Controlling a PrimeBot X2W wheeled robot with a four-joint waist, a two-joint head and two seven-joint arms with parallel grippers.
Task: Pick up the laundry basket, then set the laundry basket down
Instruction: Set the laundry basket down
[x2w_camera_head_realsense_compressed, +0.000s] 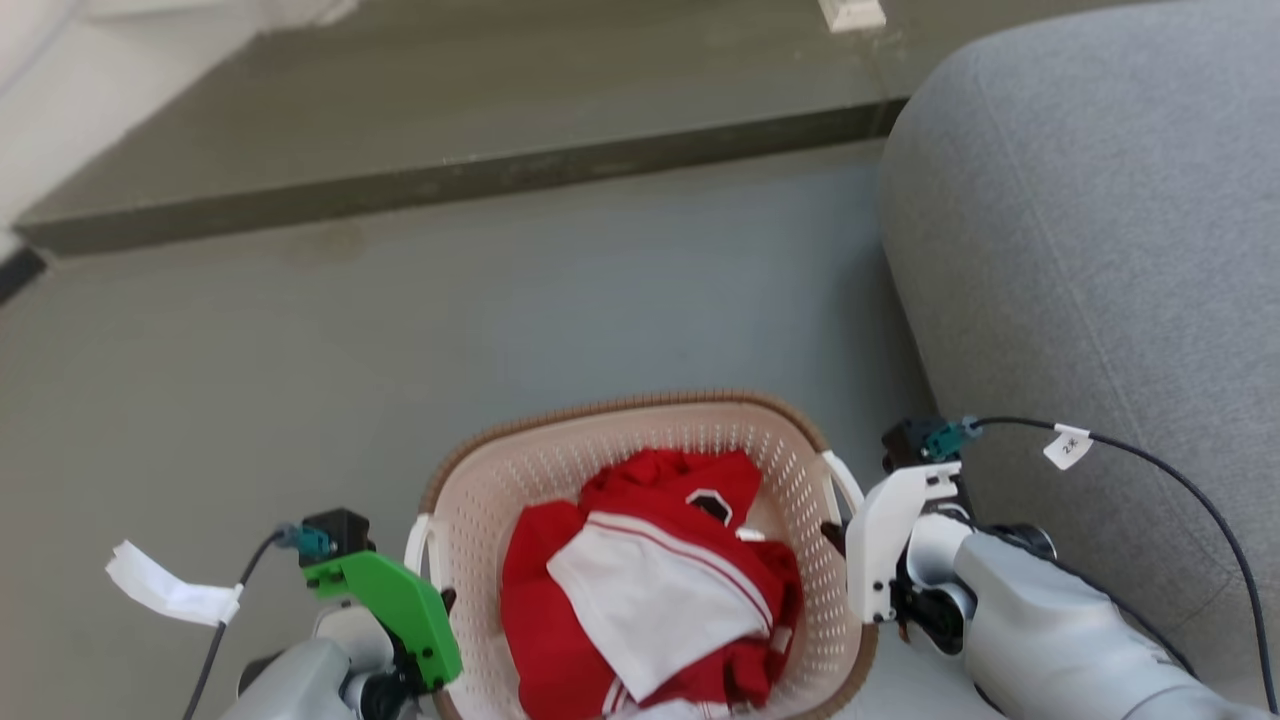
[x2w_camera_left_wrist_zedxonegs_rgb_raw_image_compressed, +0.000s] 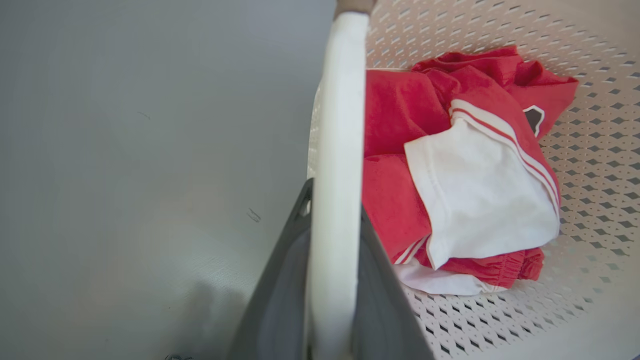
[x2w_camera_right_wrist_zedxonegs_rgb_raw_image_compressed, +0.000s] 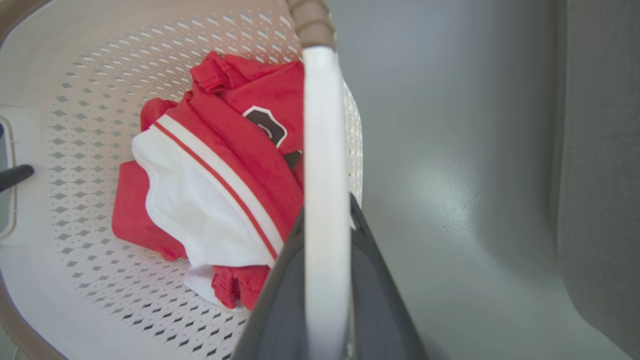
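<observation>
Basket (x2w_camera_head_realsense_compressed: 620, 405) gripped on both sides
It sat between the two arms, beside the sofa (x2w_camera_head_realsense_compressed: 1100, 250), with clothes (x2w_camera_head_realsense_compressed: 650, 590) inside. The left gripper (x2w_camera_head_realsense_compressed: 445, 600) was closed on the left handle (x2w_camera_head_realsense_compressed: 418, 545), and the right gripper (x2w_camera_head_realsense_compressed: 830, 535) on the right handle (x2w_camera_head_realsense_compressed: 845, 478). I could not tell if the basket touched the floor (x2w_camera_head_realsense_compressed: 500, 300).

Head view: looking steeply down from above onto the grey floor (x2w_camera_head_realsense_compressed: 400, 330), framing the cream perforated plastic laundry basket (x2w_camera_head_realsense_compressed: 620, 405) at middle range along the bottom edge, with the grey fabric sofa (x2w_camera_head_realsense_compressed: 1100, 250) at right.
Left wrist view: sitting very close to the white left side handle (x2w_camera_left_wrist_zedxonegs_rgb_raw_image_compressed: 337, 150), facing along it into the basket.
Right wrist view: doing likewise at the white right side handle (x2w_camera_right_wrist_zedxonegs_rgb_raw_image_compressed: 325, 175).
All three are sharing the crumpled red-and-white garment (x2w_camera_head_realsense_compressed: 650, 590) and the basket's perforated inside.
</observation>
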